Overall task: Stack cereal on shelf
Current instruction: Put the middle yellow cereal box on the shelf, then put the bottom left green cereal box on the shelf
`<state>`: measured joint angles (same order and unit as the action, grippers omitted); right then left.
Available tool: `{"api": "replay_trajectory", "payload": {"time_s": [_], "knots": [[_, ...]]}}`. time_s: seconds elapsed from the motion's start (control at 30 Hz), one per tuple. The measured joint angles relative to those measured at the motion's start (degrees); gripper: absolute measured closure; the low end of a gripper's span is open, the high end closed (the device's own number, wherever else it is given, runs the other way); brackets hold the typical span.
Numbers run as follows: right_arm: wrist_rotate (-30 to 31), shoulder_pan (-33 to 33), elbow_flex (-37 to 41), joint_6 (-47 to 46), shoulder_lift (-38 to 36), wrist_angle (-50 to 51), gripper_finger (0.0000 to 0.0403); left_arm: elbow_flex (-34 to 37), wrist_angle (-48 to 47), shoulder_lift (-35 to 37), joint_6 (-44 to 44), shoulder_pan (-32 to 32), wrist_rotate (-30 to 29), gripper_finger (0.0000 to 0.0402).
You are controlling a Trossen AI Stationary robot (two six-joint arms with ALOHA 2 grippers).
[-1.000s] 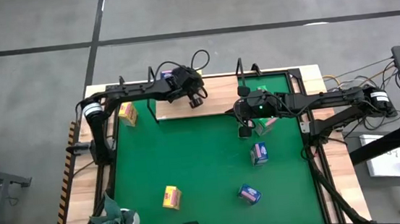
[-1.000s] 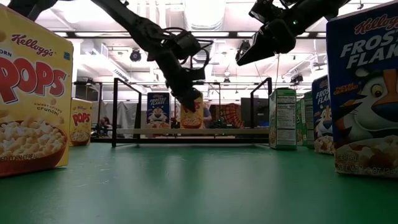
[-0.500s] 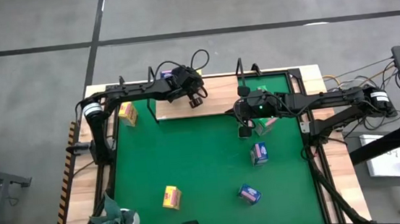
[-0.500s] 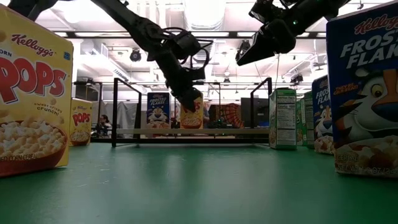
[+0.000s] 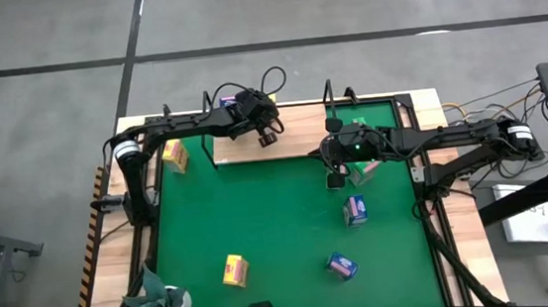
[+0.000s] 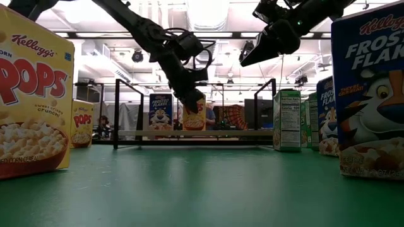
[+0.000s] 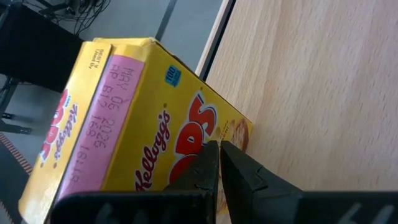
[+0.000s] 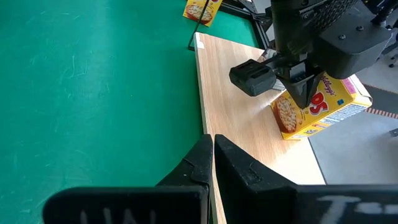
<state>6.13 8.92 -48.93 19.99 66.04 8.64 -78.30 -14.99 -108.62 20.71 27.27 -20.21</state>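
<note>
Yellow cardboard Corn Pops box [image 7: 124,118] stands on the light wooden shelf board [image 8: 242,130], near its back edge. Left gripper [image 8: 298,93] hangs right by that box, jaws clenched with nothing between them; cannot tell if touching the box. Blue Frosted Flakes box [image 6: 161,112] also up on the shelf, beside the yellow one. Thin black wire uprights [image 6: 117,113] at the shelf ends.

Right gripper [image 5: 335,180] over the green mat [image 5: 260,224] on the counter, just in front of the shelf, jaws clenched and holding nothing. Green cereal box [image 5: 363,172] just beside it. Two blue boxes [image 5: 355,209] farther forward on the mat. One yellow box [image 5: 235,270] near the front, another yellow box [image 5: 175,156] at the left edge.
</note>
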Motion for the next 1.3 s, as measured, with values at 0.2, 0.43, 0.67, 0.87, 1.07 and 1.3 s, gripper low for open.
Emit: {"api": "replay_trajectory", "payload": {"time_s": [0.2,0.43,0.67,0.87,1.07,1.3], "knots": [[-0.02,0.01,0.00,0.02,0.00,0.00,0.0394,0.00,-0.01,0.00,0.18,0.15,-0.05,0.0402],[-0.02,0.01,0.00,0.07,0.00,0.00,0.0394,0.00,-0.01,0.00,1.07,0.33,-0.13,0.0402],[-0.02,0.01,0.00,0.11,0.00,0.00,0.0394,0.00,0.49,0.02,1.07,0.35,-0.22,0.0402],[-0.02,0.00,0.00,0.13,0.00,0.00,0.0394,-0.53,-0.09,0.83,0.33,-1.30,-0.31,0.0402],[-0.02,-0.01,0.00,-0.60,0.00,0.00,0.0394,-0.74,-0.52,5.29,0.81,-5.51,-0.30,0.0402],[-0.07,-0.04,0.00,-2.55,-0.02,-0.69,0.0394,0.00,-2.42,15.57,1.51,-12.19,2.05,0.0402]]}}
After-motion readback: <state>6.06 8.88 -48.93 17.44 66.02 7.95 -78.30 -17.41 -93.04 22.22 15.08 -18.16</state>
